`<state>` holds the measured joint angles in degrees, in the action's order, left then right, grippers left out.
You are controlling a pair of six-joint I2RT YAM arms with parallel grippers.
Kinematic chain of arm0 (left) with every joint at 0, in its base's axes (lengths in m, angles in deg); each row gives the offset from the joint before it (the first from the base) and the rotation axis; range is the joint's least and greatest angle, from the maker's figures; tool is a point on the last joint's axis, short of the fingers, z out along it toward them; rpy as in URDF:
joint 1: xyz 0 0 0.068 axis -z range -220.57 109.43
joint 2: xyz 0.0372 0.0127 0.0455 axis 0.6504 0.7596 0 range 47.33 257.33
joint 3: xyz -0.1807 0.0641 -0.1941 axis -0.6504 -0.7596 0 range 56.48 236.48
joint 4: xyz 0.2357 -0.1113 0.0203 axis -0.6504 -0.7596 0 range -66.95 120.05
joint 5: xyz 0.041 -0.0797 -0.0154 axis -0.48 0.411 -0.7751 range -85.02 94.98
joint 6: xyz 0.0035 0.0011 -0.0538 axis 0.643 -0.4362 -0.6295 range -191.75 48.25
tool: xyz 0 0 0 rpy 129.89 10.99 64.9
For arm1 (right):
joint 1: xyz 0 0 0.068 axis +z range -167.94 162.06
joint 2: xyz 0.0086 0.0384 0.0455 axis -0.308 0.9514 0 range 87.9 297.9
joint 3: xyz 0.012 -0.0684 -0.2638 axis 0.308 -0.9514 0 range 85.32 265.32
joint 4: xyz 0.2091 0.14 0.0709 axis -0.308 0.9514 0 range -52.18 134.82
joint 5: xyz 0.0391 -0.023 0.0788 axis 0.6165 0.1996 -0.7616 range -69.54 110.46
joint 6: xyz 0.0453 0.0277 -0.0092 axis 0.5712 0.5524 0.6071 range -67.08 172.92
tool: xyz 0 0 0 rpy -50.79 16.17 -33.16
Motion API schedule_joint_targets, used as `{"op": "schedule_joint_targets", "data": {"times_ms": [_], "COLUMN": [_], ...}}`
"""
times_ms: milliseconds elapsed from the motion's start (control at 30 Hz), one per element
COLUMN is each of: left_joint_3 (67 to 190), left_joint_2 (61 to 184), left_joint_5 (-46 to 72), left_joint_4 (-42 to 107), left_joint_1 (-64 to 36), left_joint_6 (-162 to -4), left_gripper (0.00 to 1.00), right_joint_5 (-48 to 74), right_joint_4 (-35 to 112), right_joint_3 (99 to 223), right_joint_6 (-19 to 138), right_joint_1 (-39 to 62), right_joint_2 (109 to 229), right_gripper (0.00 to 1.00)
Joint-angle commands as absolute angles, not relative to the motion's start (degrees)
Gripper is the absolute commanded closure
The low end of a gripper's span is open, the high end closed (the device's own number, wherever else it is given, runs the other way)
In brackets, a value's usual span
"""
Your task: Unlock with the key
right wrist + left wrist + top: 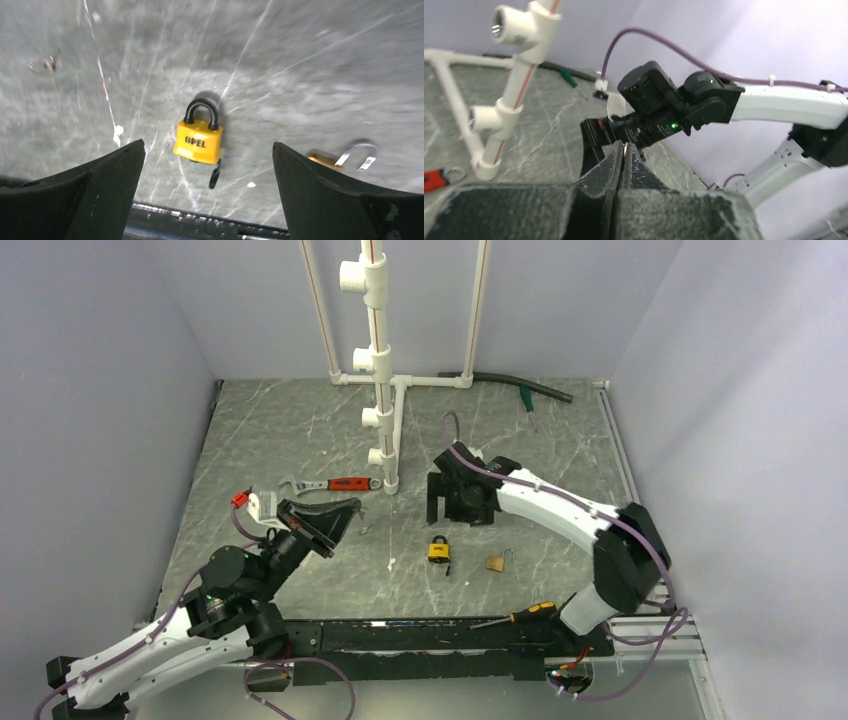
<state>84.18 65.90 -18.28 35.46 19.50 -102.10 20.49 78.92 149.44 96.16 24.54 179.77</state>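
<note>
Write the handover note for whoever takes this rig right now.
Left gripper: shut, at the key; coppery glint at its tips, unclear what.
Right gripper: open, empty, above the yellow padlock.
Key: unclear whether in the left gripper or on the table.
Padlock: lies flat, shackle looks shut; dark stub at its base, unclear what.
Done: unclear whether key is picked up.
Left: confirm grasp, insert key, turn, open shackle.

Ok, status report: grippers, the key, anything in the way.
Left gripper shut. Right gripper open over yellow padlock, shackle closed. Small key at left gripper, unclear if held, apart from padlock. Nothing on top of it.
</note>
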Motion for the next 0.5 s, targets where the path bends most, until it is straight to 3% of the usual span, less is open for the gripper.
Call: {"op": "schedule_joint_targets", "data": {"times_ms": [0, 67, 133, 333, 467], "left_joint_3": [84.7, 86.8, 88.3, 93.2, 95.8], "left_joint_2": [67.7, 69.9, 71.8, 75.5, 76.9], "left_joint_5": [-4.5, -2.2, 0.4, 7.6, 11.1], "left_joint_4": [46.4, 45.3, 45.3, 43.6, 43.4], "left_joint_1": [19.4, 19.5, 19.5, 19.4, 19.4], "left_joint_6": [-95.4, -94.7, -94.1, -92.2, -93.8], "left_gripper": [1.00, 1.00, 1.00, 1.00, 1.00], "right_joint_5": [48.7, 51.9, 47.1, 1.5, -9.4], "right_joint_4": [86.1, 85.3, 82.3, 49.4, 44.7], "right_joint_3": [154.0, 154.4, 154.4, 138.3, 136.9], "right_joint_6": [93.9, 90.0, 86.6, 74.4, 72.9], "right_joint_1": [28.8, 30.6, 30.7, 30.4, 30.2], "right_joint_2": [171.7, 168.0, 163.3, 138.8, 134.4], "right_gripper": [0.00, 0.00, 0.01, 0.03, 0.20]}}
